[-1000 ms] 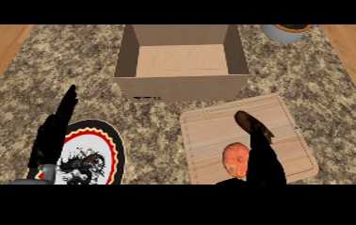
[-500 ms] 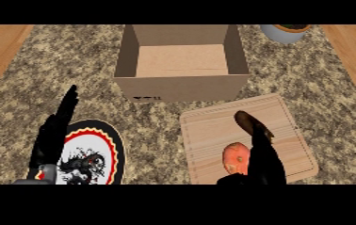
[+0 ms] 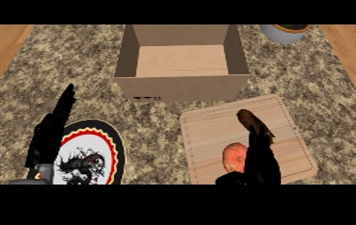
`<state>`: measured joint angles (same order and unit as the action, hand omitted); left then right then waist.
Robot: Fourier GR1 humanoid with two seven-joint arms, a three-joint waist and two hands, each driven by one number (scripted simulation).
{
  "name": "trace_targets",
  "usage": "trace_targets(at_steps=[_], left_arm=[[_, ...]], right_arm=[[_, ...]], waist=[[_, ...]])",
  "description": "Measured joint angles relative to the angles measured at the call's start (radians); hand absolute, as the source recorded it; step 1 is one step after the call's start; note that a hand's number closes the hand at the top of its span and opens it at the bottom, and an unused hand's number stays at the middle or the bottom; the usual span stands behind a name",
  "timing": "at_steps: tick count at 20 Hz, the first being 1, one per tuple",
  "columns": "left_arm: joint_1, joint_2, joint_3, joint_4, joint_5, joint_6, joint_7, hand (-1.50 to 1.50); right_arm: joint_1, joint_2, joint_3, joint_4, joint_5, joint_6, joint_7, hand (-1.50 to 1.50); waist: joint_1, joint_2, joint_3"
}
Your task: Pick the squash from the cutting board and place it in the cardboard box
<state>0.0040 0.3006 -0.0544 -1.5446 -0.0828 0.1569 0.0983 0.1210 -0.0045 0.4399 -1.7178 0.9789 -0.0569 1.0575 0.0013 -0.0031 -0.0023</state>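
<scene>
- Your right hand (image 3: 259, 160) lies on the board (image 3: 208, 134), fingers straight, squash (image 3: 233, 156) touching at its 9 o'clock.
- Your left hand (image 3: 50, 130) rests open beside the plate (image 3: 104, 146).
- Box (image 3: 182, 84) sits at 12 o'clock.

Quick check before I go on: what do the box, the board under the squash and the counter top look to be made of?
The box looks like plain matt brown cardboard, with flat thin walls and a small dark print on its front. The cutting board looks like pale unvarnished wood, with grain lines along it. The counter top looks like speckled stone, perhaps granite; the finish is hard to judge.
</scene>
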Motion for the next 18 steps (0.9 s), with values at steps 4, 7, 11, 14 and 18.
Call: trace_targets(at_steps=[4, 7, 11, 14, 18], left_arm=[[0.007, -0.019, -0.003, -0.006, -0.015, -0.007, -0.004, 0.0], [-0.007, -0.016, 0.015, -0.002, -0.016, -0.021, 0.012, 0.0], [-0.027, -0.027, 0.022, 0.021, -0.029, -0.022, 0.003, 0.0], [-0.006, -0.024, 0.031, -0.001, -0.025, -0.035, 0.0, 0.0], [0.0, -0.034, 0.042, 0.005, -0.029, -0.045, -0.009, 0.0]], right_arm=[[-0.003, -0.004, -0.012, 0.004, -0.026, 0.001, -0.01, 1.5], [0.019, -0.005, 0.018, -0.008, -0.009, -0.015, -0.008, 1.5], [-0.007, -0.022, 0.0, 0.02, 0.09, -0.029, -0.019, 1.5], [-0.029, -0.023, -0.007, 0.039, 0.167, -0.039, -0.012, 1.5], [-0.052, -0.033, -0.011, 0.039, 0.214, -0.033, -0.049, 1.5]], waist=[[0.0, -0.003, -0.002], [-0.002, -0.004, -0.004], [-0.002, -0.006, -0.006], [-0.002, -0.006, -0.006], [0.001, -0.002, -0.003]])
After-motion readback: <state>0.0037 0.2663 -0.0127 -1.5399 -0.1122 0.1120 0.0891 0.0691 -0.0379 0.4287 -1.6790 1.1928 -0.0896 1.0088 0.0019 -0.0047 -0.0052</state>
